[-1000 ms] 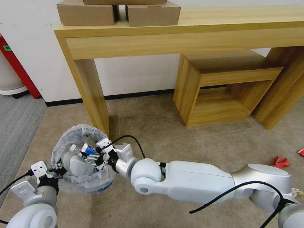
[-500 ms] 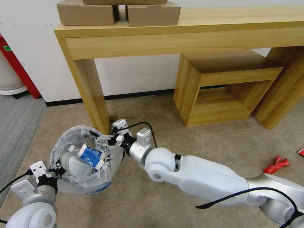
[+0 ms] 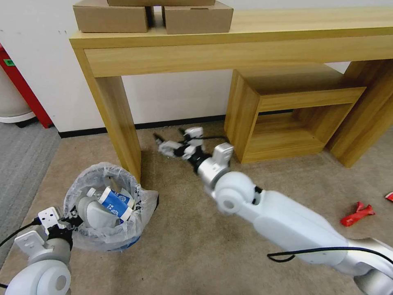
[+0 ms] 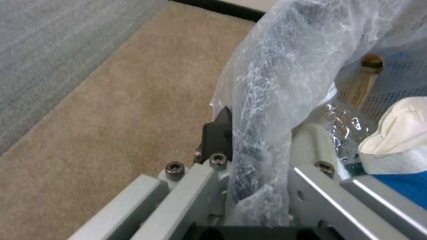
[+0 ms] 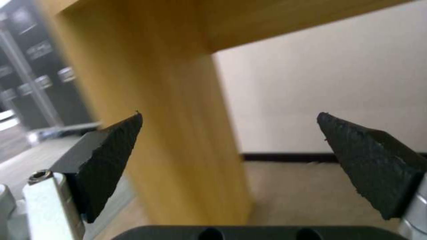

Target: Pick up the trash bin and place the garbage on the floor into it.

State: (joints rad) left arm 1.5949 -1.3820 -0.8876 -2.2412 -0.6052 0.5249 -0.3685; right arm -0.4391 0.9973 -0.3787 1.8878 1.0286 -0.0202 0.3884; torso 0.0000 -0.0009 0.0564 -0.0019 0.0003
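The trash bin [image 3: 107, 207], lined with a crinkled whitish bag, sits low at the left over the beige floor [image 3: 192, 250]. My left gripper [image 3: 70, 217] is shut on its near rim; the left wrist view has the fingers [image 4: 218, 133] clamping the bag-covered rim [image 4: 276, 80]. Inside lie a blue-white cup [image 3: 117, 201], seen again in the left wrist view [image 4: 400, 146], and a wooden stick [image 4: 362, 83]. My right gripper [image 3: 162, 144] hangs open and empty above the carpet near the table leg, its pads [image 5: 111, 153] wide apart. A red wrapper [image 3: 357, 214] lies on the floor at the right.
A wooden table leg [image 3: 123, 123] stands just behind the bin and close in front of the right gripper [image 5: 229, 143]. A wooden cube shelf [image 3: 286, 119] sits under the table. Cardboard boxes [image 3: 196, 18] rest on top. Grey ribbed carpet [image 3: 22, 164] lies left.
The right gripper let go of the blue-white cup inside the bin, pulled out and swung away to the right toward the wall. The cup now lies in the bin. The left gripper stayed put.
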